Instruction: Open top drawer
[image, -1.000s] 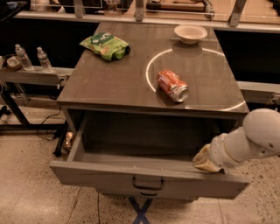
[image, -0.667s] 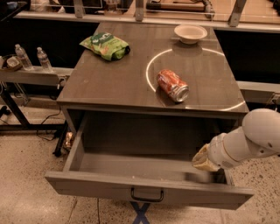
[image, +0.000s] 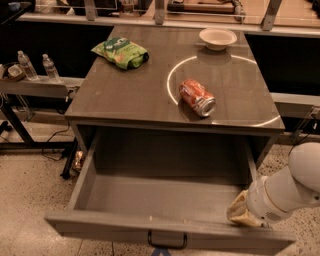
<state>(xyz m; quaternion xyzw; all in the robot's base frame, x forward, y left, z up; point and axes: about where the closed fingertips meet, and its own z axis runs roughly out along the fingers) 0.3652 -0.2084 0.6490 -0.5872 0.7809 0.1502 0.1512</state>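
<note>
Travel is what's new: vs. a sec ago the top drawer (image: 155, 200) sits noticeably further out from under the table's (image: 125, 95) front edge, front panel now low in view and most of the bare grey box floor exposed. Loop handle (image: 167, 241) hangs mid-front, untouched. For the task that reads as nearly done, prob. only a last bit of slide left, if any; rails aren't visible, so no telling if it's at its stop. Gripper (image: 243, 210) has come fwd w/ the drawer and is at the R end of the front panel, below and out from the table's front right corner, touching the panel's top edge from the inside; whether it's spread or clamped on that edge can't be told. Up top nothing has shifted: soda can (image: 198, 97) on its side toward the front right, green snack bag (image: 120, 51) near the back left corner, white bowl (image: 217, 37) by the back edge.
</note>
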